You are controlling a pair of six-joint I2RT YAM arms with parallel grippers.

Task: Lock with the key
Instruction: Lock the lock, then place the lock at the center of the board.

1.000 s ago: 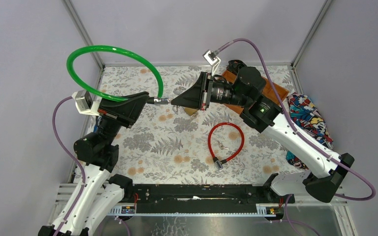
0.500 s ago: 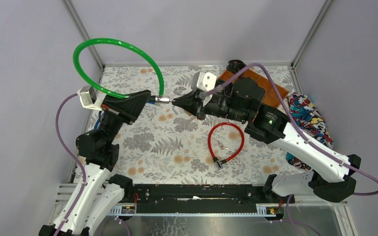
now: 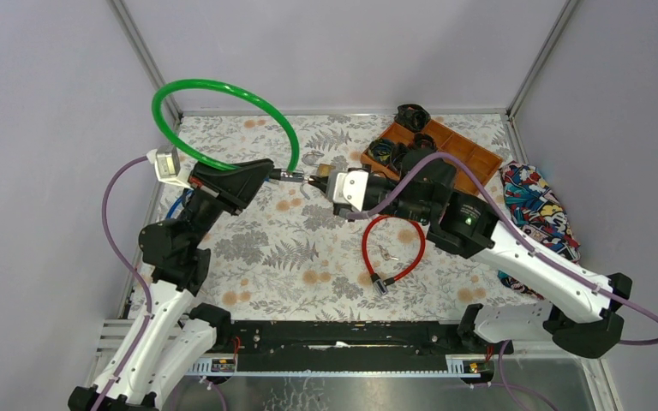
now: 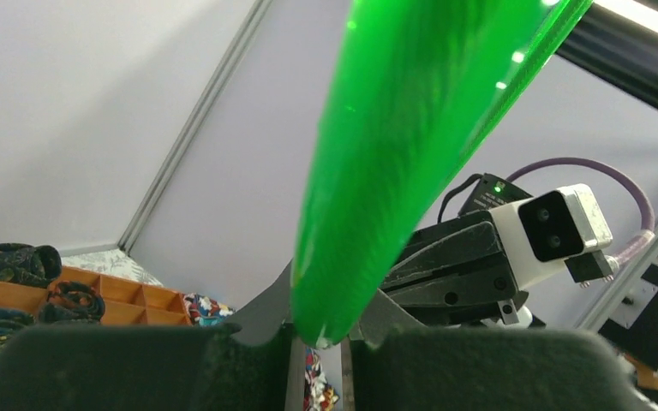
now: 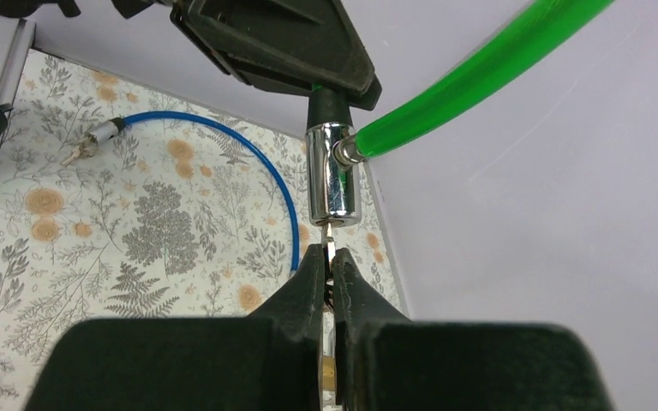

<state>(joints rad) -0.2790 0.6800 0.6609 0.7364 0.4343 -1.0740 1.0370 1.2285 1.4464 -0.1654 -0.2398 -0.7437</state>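
Observation:
A green cable lock (image 3: 214,90) loops up above the table's left rear. Its chrome lock barrel (image 5: 331,184) is held in the air by my left gripper (image 3: 271,174), which is shut on it. In the left wrist view the green cable (image 4: 394,163) fills the middle and runs down between the fingers. My right gripper (image 3: 315,181) is shut on a small key (image 5: 329,235), whose blade is pushed into the end of the barrel. The two grippers face each other tip to tip above the table.
A red cable lock (image 3: 391,248) with its keys lies on the floral table (image 3: 283,257) at centre right. A blue cable lock (image 5: 223,163) lies at the left. A wooden tray (image 3: 445,150) with coiled locks stands at the back right, beside a patterned cloth (image 3: 540,210).
My right wrist has rolled around with the key in the barrel, its camera swinging from above to the near side. Both grippers and the green lock have shifted slightly right.

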